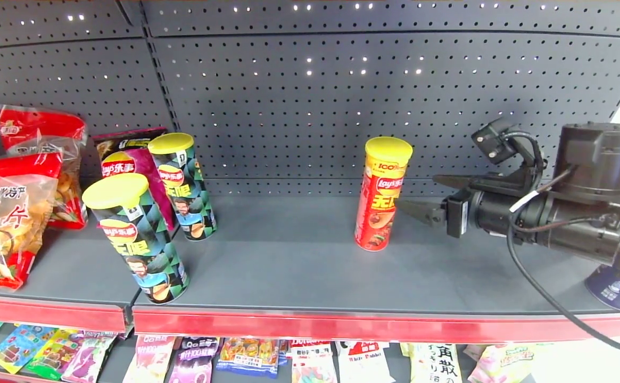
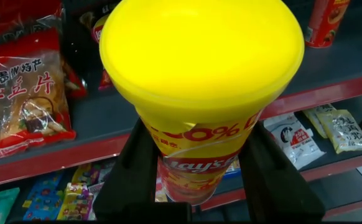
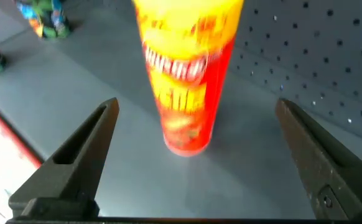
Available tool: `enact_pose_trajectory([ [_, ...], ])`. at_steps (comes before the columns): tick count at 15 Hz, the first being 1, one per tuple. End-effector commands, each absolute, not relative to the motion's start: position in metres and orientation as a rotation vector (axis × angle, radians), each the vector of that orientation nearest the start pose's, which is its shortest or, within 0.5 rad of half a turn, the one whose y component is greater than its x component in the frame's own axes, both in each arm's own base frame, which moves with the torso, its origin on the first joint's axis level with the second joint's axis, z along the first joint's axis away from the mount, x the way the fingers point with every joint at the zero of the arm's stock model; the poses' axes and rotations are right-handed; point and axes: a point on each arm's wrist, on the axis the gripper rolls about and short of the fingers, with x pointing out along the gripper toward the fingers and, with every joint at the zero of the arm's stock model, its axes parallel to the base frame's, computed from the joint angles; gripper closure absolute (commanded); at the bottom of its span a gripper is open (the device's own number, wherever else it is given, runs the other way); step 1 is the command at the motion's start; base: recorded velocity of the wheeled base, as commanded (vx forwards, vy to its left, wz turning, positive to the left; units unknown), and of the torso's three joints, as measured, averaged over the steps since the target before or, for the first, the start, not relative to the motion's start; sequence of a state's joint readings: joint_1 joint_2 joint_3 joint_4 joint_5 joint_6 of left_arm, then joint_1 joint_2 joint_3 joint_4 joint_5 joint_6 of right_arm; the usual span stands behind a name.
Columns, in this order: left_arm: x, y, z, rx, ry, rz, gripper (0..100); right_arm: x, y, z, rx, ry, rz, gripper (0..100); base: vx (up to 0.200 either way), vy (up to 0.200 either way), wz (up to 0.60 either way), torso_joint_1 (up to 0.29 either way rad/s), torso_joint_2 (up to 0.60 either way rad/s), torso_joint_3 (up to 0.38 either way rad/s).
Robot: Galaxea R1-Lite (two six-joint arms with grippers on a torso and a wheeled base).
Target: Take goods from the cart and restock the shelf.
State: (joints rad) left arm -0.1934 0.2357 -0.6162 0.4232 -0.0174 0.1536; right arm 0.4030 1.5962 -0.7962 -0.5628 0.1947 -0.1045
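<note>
Red can (image 1: 383, 194) upright on shelf (image 1: 299, 255), my right gripper (image 1: 420, 192) spread beside it: grasp comes next. Left gripper (image 2: 199, 186) pinches second can (image 2: 203, 62). Next I close right gripper on can without nudging it

Red can (image 1: 381, 197) has a yellow lid and a yellow band below it; front dark can (image 1: 139, 239) and rear dark can (image 1: 182, 183) carry teal-and-black triangles under yellow lids; snack bags (image 1: 6, 218) are red and clear; purple bag (image 1: 134, 159); shelf (image 1: 299, 266) is grey with a red front strip (image 1: 341, 324); back panel (image 1: 341, 106) is grey, dotted with holes; right hand (image 1: 417, 191) is black; left hand (image 2: 196, 127) is black, its gripped can (image 2: 203, 56) yellow-lidded over red and yellow.
</note>
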Motion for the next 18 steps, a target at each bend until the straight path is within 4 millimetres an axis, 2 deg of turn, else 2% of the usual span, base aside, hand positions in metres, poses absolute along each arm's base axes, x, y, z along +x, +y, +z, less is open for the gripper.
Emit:
enact_pose_trajectory([
  [1, -0.053, 0.010, 0.201, 0.159, 0.033, -0.212, 100, 0.274, 0.122, 0.202, -0.110, 0.215, 0.607, 0, 0.000, 0.000, 0.00, 0.000, 0.00, 0.000],
  [7, -0.052, 0.010, 0.200, 0.161, 0.039, -0.205, 100, 0.283, 0.135, 0.196, -0.094, 0.212, 0.637, 0, 0.000, 0.000, 0.00, 0.000, 0.00, 0.000],
  [11, -0.052, 0.010, 0.200, 0.161, 0.043, -0.202, 100, 0.300, 0.150, 0.197, -0.091, 0.171, 0.653, 0, 0.000, 0.000, 0.00, 0.000, 0.00, 0.000],
  [18, -0.051, 0.010, 0.199, 0.162, 0.049, -0.201, 100, 0.314, 0.157, 0.194, -0.095, 0.168, 0.652, 0, 0.000, 0.000, 0.00, 0.000, 0.00, 0.000],
])
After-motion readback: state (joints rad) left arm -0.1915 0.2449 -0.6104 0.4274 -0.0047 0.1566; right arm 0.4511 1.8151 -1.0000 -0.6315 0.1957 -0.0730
